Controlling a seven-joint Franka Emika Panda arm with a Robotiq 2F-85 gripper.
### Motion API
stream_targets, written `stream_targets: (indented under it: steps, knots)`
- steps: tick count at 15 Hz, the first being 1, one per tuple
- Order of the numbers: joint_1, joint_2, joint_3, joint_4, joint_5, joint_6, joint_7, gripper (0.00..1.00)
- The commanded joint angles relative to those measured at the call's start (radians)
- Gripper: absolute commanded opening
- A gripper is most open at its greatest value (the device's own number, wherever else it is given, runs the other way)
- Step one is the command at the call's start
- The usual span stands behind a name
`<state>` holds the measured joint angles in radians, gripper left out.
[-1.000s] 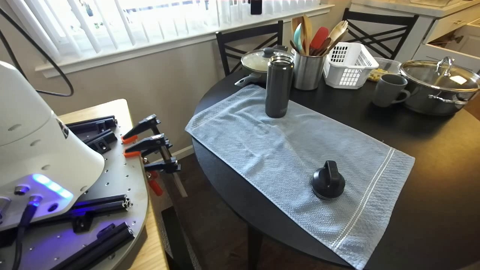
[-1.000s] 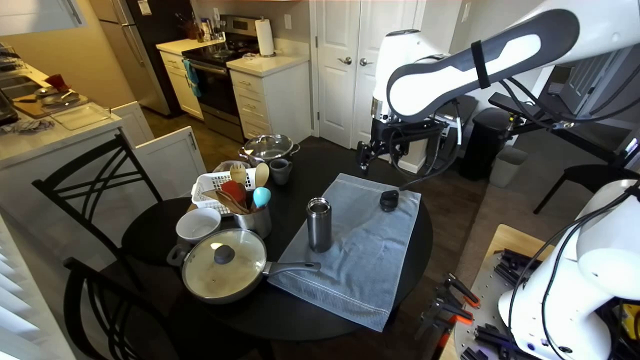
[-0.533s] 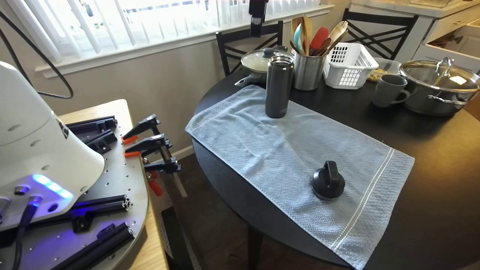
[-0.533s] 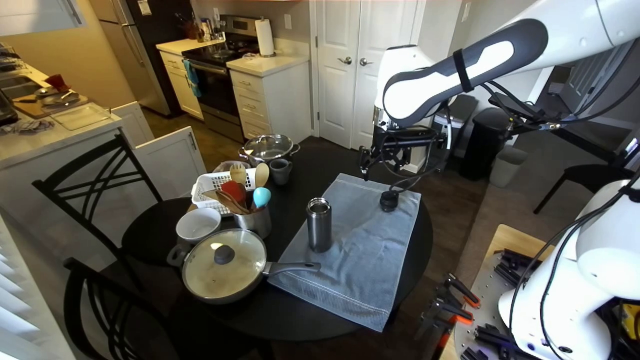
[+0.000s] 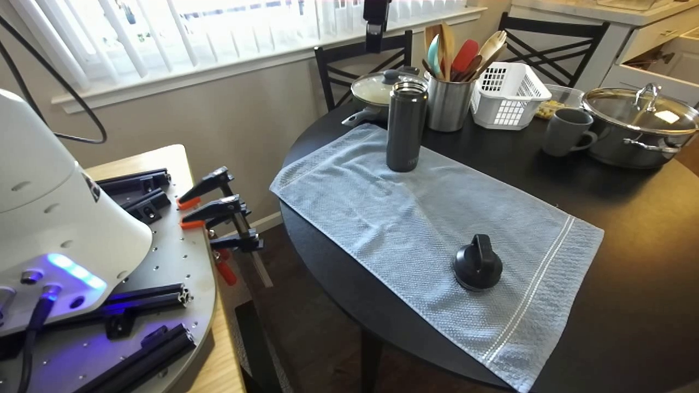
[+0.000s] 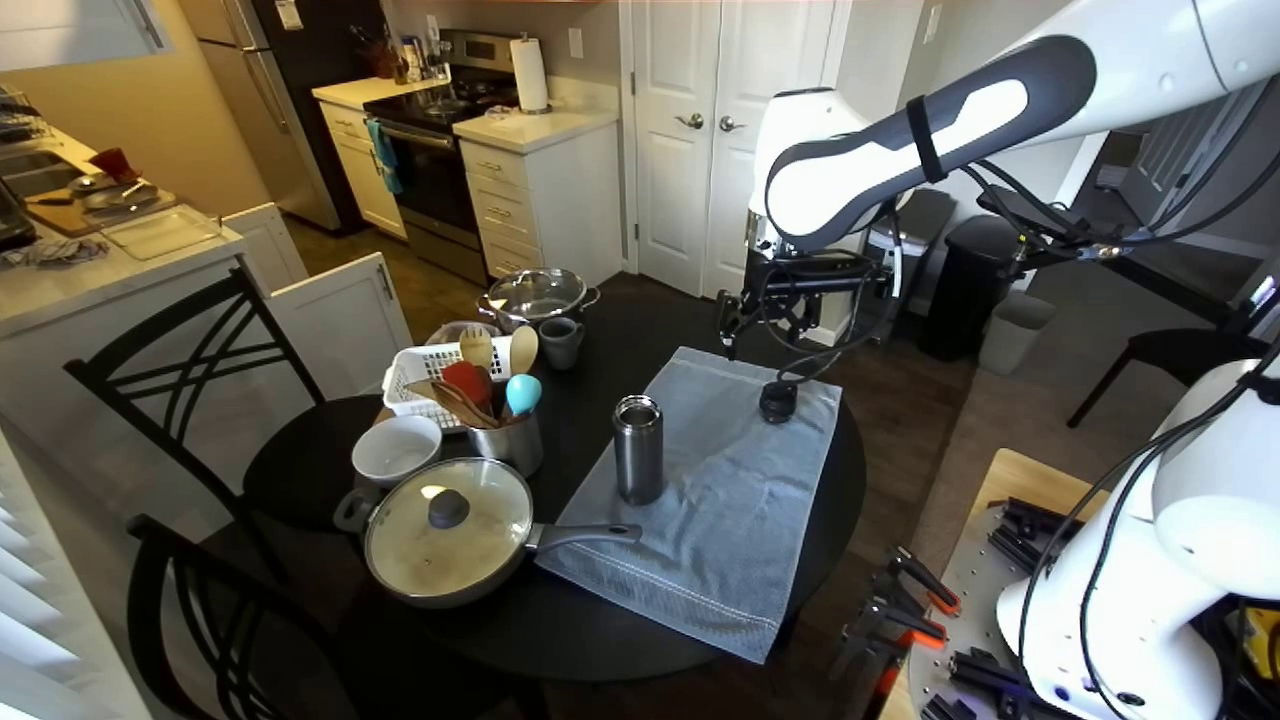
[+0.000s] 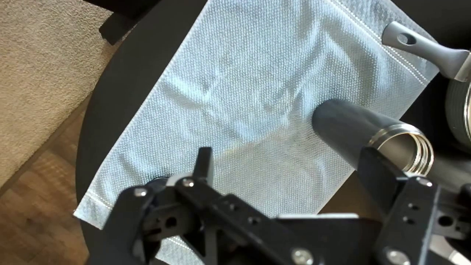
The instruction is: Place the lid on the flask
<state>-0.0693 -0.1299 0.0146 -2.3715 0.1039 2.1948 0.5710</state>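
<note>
The lid [image 5: 478, 265] is a black cap with a raised handle, lying handle up on a grey-blue towel, and it also shows in an exterior view [image 6: 777, 402]. In the wrist view it is mostly hidden behind a finger linkage; a dark curved edge there may be part of it. The flask [image 5: 406, 131] stands upright and uncapped on the towel, also in an exterior view [image 6: 639, 455] and tilted by perspective in the wrist view [image 7: 342, 127]. My gripper [image 7: 290, 165] is open and empty, above the table. In an exterior view the gripper [image 6: 728, 330] hangs beyond the towel's far edge, apart from lid and flask.
The towel [image 5: 371, 202] lies on a round black table. Around the flask stand a lidded pan [image 6: 450, 540], a utensil holder [image 5: 449, 103], and a white basket [image 5: 508, 98]. A grey mug [image 5: 565, 131] and a steel pot [image 5: 639, 128] stand farther along.
Over the first half second my gripper moved lower, and more of it shows at the top of an exterior view. Since then the arm is almost still. The lid and flask have not moved.
</note>
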Motion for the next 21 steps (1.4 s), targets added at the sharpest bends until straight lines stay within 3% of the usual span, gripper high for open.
stream_targets:
  steps: [1, 5, 8, 11, 12, 13, 15, 18, 21]
  knots:
    - [-0.025, 0.059, -0.024, -0.019, -0.09, 0.118, 0.013, 1.0]
    - [-0.049, 0.204, -0.091, -0.023, -0.154, 0.44, -0.134, 1.0]
    - [-0.05, 0.363, -0.084, -0.004, 0.012, 0.688, -0.39, 1.0]
    - [-0.256, 0.493, 0.174, 0.066, 0.168, 0.814, -0.619, 1.0]
    - [-0.319, 0.548, 0.228, 0.112, 0.2, 0.809, -0.691, 1.0]
    - [-0.342, 0.587, 0.24, 0.147, 0.206, 0.793, -0.72, 1.0]
    - [-0.234, 0.611, 0.081, 0.205, 0.128, 0.735, -0.614, 1.0]
    - [-0.148, 0.626, -0.061, 0.279, 0.055, 0.642, -0.555, 1.0]
    - [-0.098, 0.635, -0.13, 0.345, -0.028, 0.569, -0.555, 1.0]
